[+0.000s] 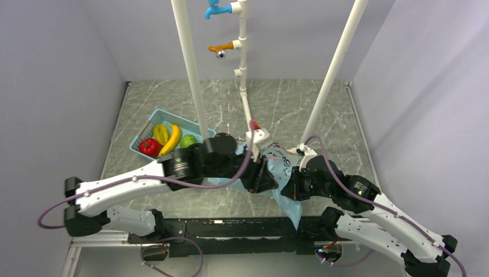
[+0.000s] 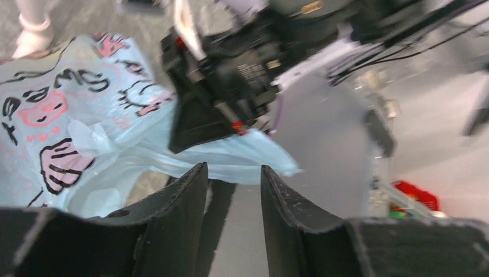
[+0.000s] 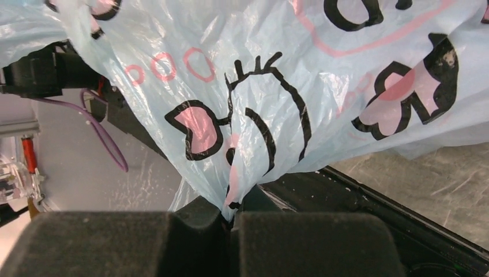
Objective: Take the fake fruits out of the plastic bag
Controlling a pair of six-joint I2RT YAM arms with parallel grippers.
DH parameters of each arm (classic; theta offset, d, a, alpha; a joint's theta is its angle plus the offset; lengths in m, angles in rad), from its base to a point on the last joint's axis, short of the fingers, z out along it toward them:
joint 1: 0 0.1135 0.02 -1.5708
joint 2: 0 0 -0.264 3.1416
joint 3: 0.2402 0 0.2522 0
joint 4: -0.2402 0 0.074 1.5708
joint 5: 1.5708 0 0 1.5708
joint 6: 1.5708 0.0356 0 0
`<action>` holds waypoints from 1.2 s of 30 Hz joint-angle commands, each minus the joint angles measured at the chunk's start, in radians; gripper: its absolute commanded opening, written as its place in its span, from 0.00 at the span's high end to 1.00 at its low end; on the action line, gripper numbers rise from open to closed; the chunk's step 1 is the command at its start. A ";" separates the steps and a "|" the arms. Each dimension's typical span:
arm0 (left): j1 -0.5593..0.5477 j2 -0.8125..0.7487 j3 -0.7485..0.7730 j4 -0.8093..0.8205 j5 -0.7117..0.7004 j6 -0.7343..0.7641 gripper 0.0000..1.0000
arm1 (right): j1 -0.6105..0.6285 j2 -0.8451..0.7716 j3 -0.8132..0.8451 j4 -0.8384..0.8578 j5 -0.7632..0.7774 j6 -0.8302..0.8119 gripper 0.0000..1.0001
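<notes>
The light-blue plastic bag [image 1: 284,164] with black lettering and pink shell prints hangs between my two arms near the table's front edge. My right gripper [image 3: 230,210] is shut on a gathered fold of the bag [image 3: 277,75] and holds it up. My left gripper [image 2: 233,173] is open and empty, its tips just short of the bag's lower edge [image 2: 230,158]. In the top view the left and right grippers sit close together over the bag. No fruit shows inside the bag. A red fruit [image 1: 149,146] and a green fruit [image 1: 187,140] lie in the basket.
A blue basket [image 1: 151,120] stands at the back left and also holds yellow bananas [image 1: 167,137]. Two white poles [image 1: 193,75] and a white pipe stand with taps [image 1: 242,69] rise from the table's middle. A black rail [image 3: 403,213] runs along the near edge.
</notes>
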 commanded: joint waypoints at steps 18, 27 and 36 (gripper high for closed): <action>-0.028 0.271 -0.161 0.202 -0.575 -0.037 0.69 | 0.003 -0.080 0.060 0.072 -0.162 -0.092 1.00; 0.020 0.401 -0.168 0.244 -0.531 -0.060 0.60 | 0.003 -0.103 0.057 -0.033 -0.106 -0.036 1.00; 0.017 0.323 -0.465 0.396 -0.343 -0.080 0.40 | 0.002 0.016 0.088 -0.356 0.040 0.053 0.77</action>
